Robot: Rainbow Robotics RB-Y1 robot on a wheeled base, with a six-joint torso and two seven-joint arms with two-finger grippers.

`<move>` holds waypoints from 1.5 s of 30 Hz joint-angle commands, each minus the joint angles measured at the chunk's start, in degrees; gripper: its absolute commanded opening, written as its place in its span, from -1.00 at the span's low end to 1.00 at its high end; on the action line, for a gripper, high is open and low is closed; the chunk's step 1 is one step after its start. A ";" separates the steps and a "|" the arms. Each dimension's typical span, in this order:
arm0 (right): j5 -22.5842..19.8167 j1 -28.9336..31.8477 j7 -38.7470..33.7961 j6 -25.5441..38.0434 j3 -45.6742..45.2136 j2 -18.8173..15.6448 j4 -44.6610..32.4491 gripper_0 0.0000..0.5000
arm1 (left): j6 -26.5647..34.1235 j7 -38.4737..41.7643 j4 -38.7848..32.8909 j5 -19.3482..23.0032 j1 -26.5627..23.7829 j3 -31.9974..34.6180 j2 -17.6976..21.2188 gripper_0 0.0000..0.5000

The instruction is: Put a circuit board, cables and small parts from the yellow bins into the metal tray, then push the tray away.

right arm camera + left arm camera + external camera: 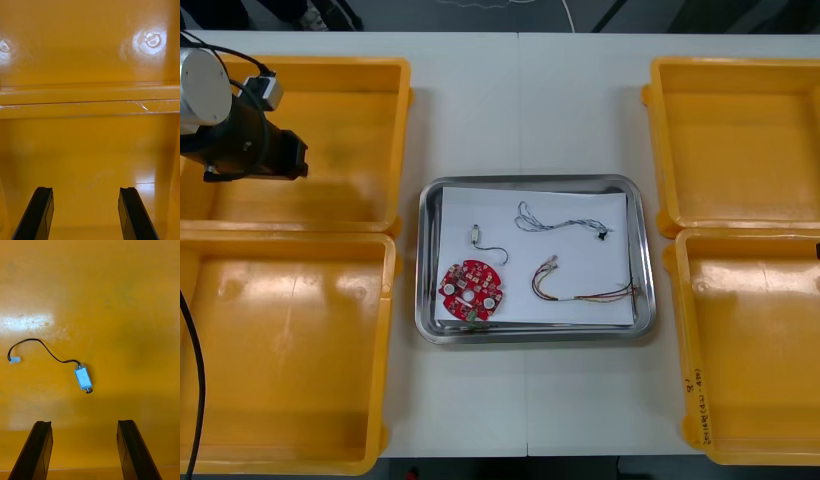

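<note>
Tabletop (pixel 520 100): light; metal tray (pixel 530 182) at frame centre.
Left claw (pixel 84 423): spread wide, empty, above upper-left yellow bin (pixel 345 140).
Small metal part (pixel 83 378): on that bin's floor, just ahead.
Grasp: centre on its body, not the black lead (pixel 45 348).
Right claw (pixel 84 188): spread, empty, over right-hand bins (pixel 90 150).

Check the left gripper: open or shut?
Open: left gripper fingers stand apart, nothing between, over a small metal part with a black cable on a yellow bin's floor. Right gripper open over another yellow bin.

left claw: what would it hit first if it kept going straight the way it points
Probably the small metal part with its black cable, lying on the bin floor ahead of the open left claw; depth is unclear.
</note>
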 commanded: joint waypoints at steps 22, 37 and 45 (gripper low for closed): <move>-0.59 1.68 1.38 0.39 0.61 0.39 -2.78 1.00 | -9.07 8.01 16.12 -0.42 -9.89 -0.67 -1.31 1.00; -0.59 1.68 0.94 0.56 0.61 0.39 -2.78 1.00 | -13.46 8.36 19.64 0.28 -9.98 -4.45 -1.22 1.00; -0.50 1.68 1.03 0.56 0.61 0.39 -2.78 1.00 | -13.55 8.01 19.73 0.37 -9.98 -4.54 -1.22 0.21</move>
